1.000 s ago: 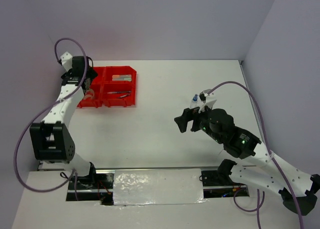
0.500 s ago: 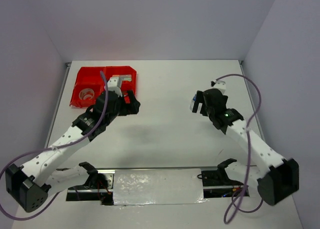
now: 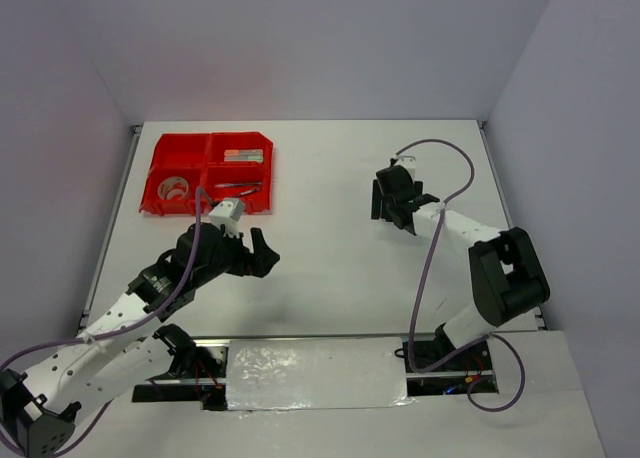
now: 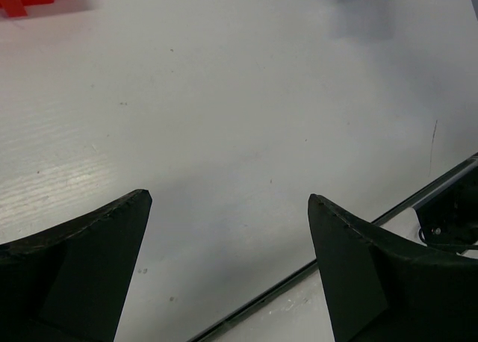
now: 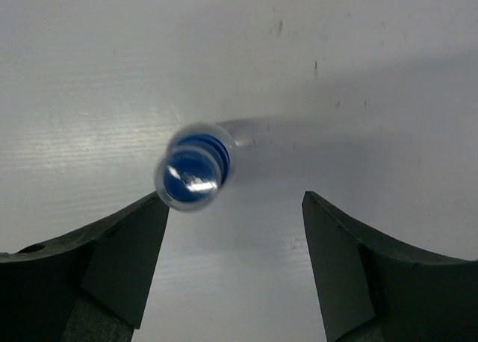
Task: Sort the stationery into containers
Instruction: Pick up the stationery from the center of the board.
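**Bottle between parted right fingers; left fingers wide and empty**

The right gripper [image 5: 233,198] is hanging over the right part of the counter [image 5: 336,73], well apart from the red tray [image 3: 182,153]. Its fingers [image 5: 112,260] are standing apart, flanking the blue-capped bottle [image 5: 193,170] without clamping it. The bottle is sitting just beside the finger on the left of the wrist view, with a clear gap to the other. It is blurred, so whether it is standing upright or leaning cannot be told.

The left gripper [image 3: 252,255] is hovering over bare counter near the front of the tray. Its fingers [image 4: 89,252] are spread wide and holding nothing.

The tray is lying at the far left of the counter. A tape ring [image 3: 175,189] is lying in its near left compartment, and pens [image 3: 238,186] are lying in the near right one. The far right compartment is holding small items [image 3: 243,155] that are too small to identify.
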`<state>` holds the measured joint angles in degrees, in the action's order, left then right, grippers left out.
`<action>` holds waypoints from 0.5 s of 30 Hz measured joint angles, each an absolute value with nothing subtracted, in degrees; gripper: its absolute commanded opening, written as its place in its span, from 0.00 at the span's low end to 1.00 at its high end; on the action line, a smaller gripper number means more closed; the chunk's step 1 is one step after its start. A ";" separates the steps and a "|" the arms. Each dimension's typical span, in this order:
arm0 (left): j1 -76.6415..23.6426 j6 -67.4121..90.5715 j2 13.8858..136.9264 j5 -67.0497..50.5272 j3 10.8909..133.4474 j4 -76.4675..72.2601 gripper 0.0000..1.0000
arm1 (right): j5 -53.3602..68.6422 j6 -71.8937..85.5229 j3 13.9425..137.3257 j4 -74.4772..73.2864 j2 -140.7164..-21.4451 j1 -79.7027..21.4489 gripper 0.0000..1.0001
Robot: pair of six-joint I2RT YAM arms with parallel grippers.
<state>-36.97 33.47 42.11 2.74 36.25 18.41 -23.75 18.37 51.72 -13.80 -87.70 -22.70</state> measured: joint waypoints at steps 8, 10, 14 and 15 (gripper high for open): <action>-37.01 34.98 41.23 -0.56 33.21 15.94 0.99 | -22.26 16.05 57.34 -9.63 -92.97 -22.33 0.69; -37.01 35.11 41.01 -1.06 31.73 15.86 0.99 | -22.02 15.79 58.72 -9.04 -94.85 -22.20 0.56; -37.06 35.44 40.99 -1.45 30.96 16.16 0.99 | -22.33 16.86 59.29 -9.21 -96.38 -22.00 0.34; -37.06 35.79 40.99 -1.41 30.96 16.12 0.99 | -22.33 17.12 59.29 -9.19 -96.40 -21.98 0.29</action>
